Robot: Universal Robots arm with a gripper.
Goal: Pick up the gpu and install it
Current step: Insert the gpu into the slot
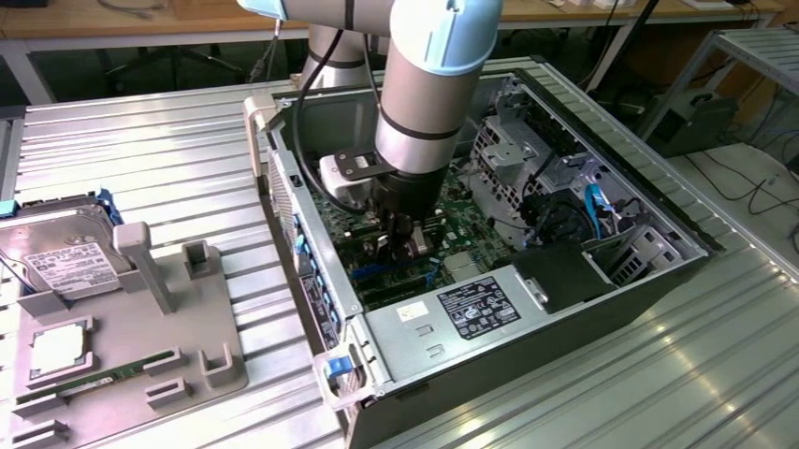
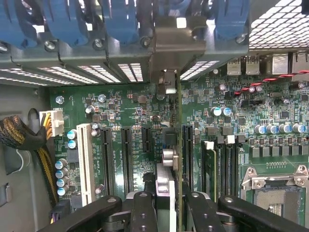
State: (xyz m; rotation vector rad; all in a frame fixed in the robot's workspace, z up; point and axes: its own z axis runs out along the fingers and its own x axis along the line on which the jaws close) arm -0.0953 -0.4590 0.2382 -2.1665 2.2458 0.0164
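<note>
Hand (image 2: 170, 200) grasping gpu (image 2: 177, 145), card edge-on between fingers (image 2: 144, 212), over motherboard (image 2: 125, 111)

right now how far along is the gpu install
Done: the gpu is off the tray and inside the open computer case. In hand: the gripper is closed on the card, held edge-on above the motherboard, its metal bracket up at the rear slot openings. Left: seating. I cannot tell whether the card's edge has entered a slot yet, and the gripper has not let go.
</note>
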